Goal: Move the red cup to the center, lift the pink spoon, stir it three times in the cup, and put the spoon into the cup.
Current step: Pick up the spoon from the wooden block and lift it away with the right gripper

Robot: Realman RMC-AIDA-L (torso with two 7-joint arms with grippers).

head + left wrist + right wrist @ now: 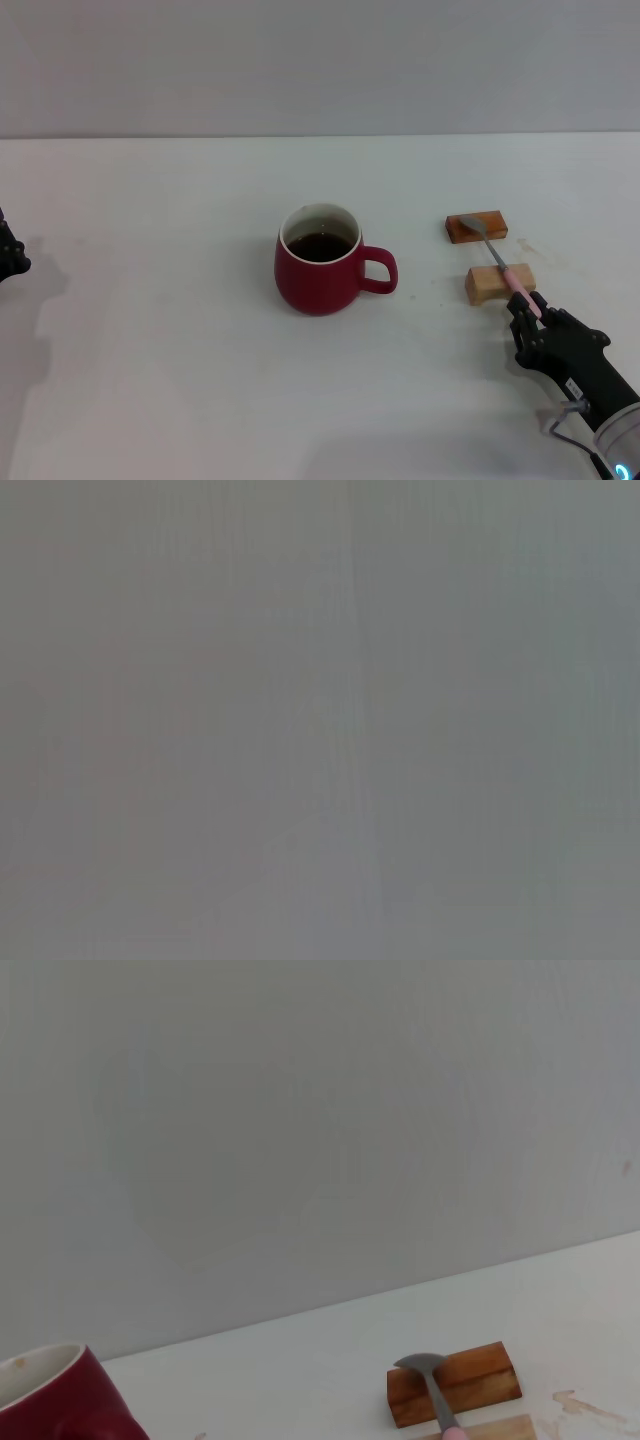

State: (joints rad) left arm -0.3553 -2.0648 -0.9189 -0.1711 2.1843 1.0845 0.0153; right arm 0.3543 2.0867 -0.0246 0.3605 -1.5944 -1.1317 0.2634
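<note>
The red cup [318,275] stands in the middle of the white table [150,380], dark liquid inside, its handle toward my right side. Its rim also shows in the right wrist view as the red cup [50,1400]. The pink spoon [500,262] lies across two small blocks to the right of the cup, grey bowl on the far block. In the right wrist view the pink spoon [432,1385] shows only its bowl, neck and a bit of the handle. My right gripper [528,308] is closing on the near end of the pink handle. My left gripper [8,255] sits parked at the far left edge.
An orange-brown block [476,227] holds the spoon's bowl, and a tan wooden block [490,285] holds its handle. Both show in the right wrist view, the orange-brown block [480,1375] and the tan block [500,1428]. The left wrist view is a plain grey blur.
</note>
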